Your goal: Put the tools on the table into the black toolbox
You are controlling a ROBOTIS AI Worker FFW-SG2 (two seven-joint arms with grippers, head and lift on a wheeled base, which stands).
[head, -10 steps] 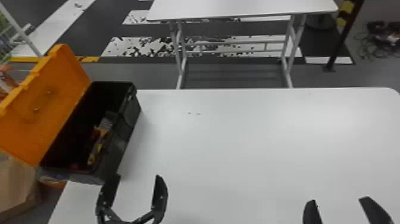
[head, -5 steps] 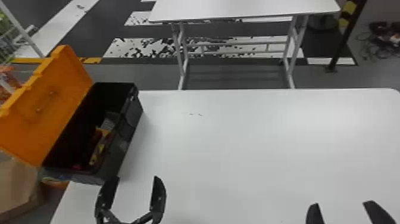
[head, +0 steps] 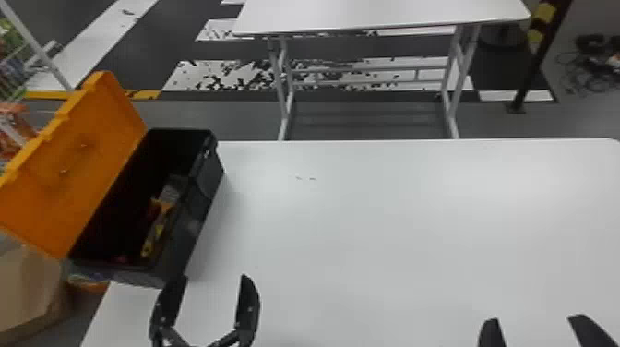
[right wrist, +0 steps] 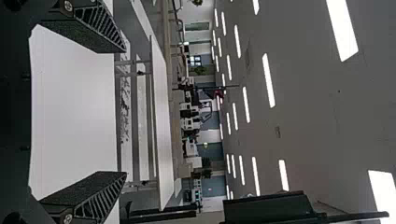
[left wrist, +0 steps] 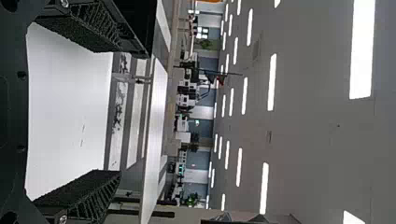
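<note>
Black toolbox (head: pixel 196 226) was seen at nine o'clock on white table (head: pixel 392 230), tools (head: pixel 159 227) nested inside. Left gripper (head: pixel 213 278) at seven, right gripper (head: pixel 535 319) at four: fingers spread wide, nothing held. Tools were judged stiff, moderately heavy; best grasped mid-handle.

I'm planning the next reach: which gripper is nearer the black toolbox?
Left: the left gripper is by the near corner of the toolbox; the right gripper is far to its right.

Toolbox (head: pixel 197 221) is placed at left edge of near table (head: pixel 392 221); tools (head: pixel 156 230) are contained inside. Second table (head: pixel 378 16) is positioned behind, apart.
</note>
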